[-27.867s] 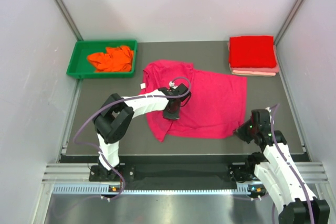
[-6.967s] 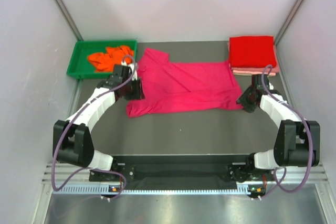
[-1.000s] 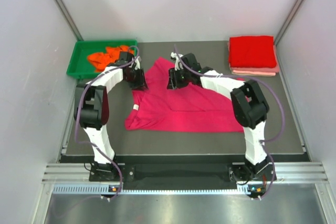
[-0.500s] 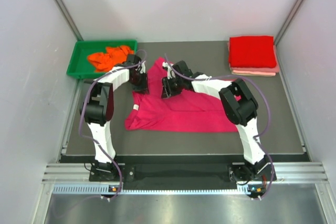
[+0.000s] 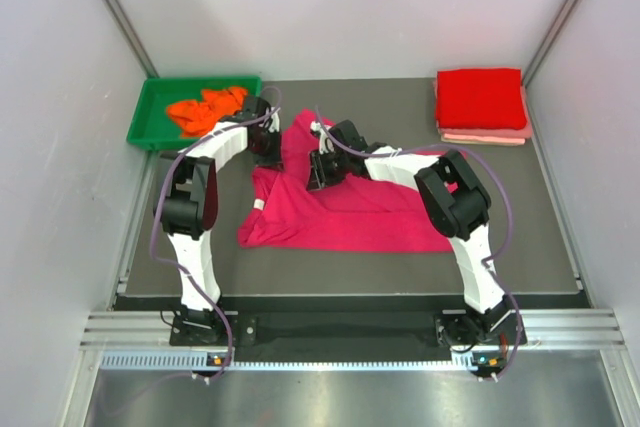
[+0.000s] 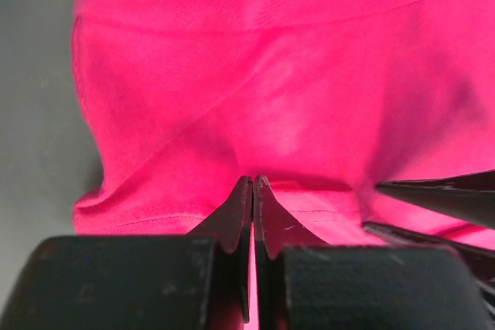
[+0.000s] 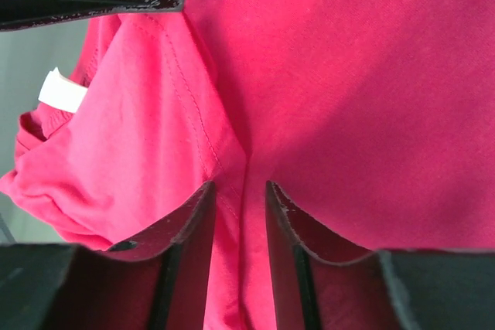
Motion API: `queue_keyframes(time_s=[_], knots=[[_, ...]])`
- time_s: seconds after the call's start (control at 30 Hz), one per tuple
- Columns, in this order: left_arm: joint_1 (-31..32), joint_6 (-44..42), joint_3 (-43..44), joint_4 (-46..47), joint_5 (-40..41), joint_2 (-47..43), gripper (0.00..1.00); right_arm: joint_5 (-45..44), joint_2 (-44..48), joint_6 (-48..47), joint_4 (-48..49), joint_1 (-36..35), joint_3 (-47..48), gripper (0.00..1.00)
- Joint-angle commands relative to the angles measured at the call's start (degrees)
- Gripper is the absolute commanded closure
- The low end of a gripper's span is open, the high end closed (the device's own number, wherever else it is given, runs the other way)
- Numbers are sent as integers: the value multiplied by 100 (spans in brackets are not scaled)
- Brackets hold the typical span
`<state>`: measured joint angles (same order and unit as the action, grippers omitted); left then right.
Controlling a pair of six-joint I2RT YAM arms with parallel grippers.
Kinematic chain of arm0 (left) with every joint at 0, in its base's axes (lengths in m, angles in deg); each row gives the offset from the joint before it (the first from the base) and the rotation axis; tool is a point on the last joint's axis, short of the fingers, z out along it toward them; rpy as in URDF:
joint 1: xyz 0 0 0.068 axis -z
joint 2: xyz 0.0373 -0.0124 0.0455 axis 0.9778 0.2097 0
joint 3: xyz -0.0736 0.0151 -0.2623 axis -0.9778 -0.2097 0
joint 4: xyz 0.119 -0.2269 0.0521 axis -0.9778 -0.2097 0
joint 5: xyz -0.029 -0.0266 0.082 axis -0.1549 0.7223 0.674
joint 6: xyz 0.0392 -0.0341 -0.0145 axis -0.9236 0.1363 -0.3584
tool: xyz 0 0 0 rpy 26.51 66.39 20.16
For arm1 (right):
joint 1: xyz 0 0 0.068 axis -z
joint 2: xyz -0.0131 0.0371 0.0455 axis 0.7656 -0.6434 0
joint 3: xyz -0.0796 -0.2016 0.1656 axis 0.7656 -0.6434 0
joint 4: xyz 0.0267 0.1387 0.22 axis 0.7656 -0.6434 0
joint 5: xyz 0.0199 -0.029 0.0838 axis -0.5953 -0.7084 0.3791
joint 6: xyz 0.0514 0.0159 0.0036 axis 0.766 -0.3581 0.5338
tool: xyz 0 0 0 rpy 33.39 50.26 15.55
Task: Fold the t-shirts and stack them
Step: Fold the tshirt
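The magenta-pink t-shirt (image 5: 360, 212) lies partly folded in the middle of the table. My left gripper (image 5: 268, 154) is at its upper left corner. In the left wrist view (image 6: 253, 179) the jaws are pressed together on a thin edge of the shirt (image 6: 271, 75). My right gripper (image 5: 318, 172) is just to the right of it. In the right wrist view (image 7: 240, 187) the jaws stand narrowly apart with a crease of the shirt (image 7: 348, 75) bunched between them. The folded bright red t-shirt (image 5: 480, 97) lies on the pale pink one (image 5: 485, 135) at the back right. The orange t-shirt (image 5: 205, 109) is crumpled.
The orange shirt lies in a green tray (image 5: 145, 117) at the back left. The shirt's white label (image 7: 63, 89) shows near its left edge (image 5: 258, 205). The two grippers are close together, each seeing the other's fingers (image 6: 448, 191). Walls enclose the table on three sides.
Over the last second my right gripper moved left and a little nearer, closing in on my left gripper. The left gripper shifted slightly right.
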<state>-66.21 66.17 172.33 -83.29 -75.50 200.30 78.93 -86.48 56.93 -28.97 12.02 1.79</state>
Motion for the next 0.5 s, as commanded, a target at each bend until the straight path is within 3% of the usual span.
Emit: queue_keyframes(time_s=[0.0,0.17,0.3,0.47], knots=[[36,-125,287,60,-165,118,100,132,-8,127,372,-127,-25,67],[45,-230,252,192,-261,118,100,71,-43,189,390,-144,-34,67],[36,-379,243,385,-375,74,100,-218,9,241,399,-153,-60,100],[80,-590,234,683,-463,13,100,-772,510,434,679,-153,-577,100]])
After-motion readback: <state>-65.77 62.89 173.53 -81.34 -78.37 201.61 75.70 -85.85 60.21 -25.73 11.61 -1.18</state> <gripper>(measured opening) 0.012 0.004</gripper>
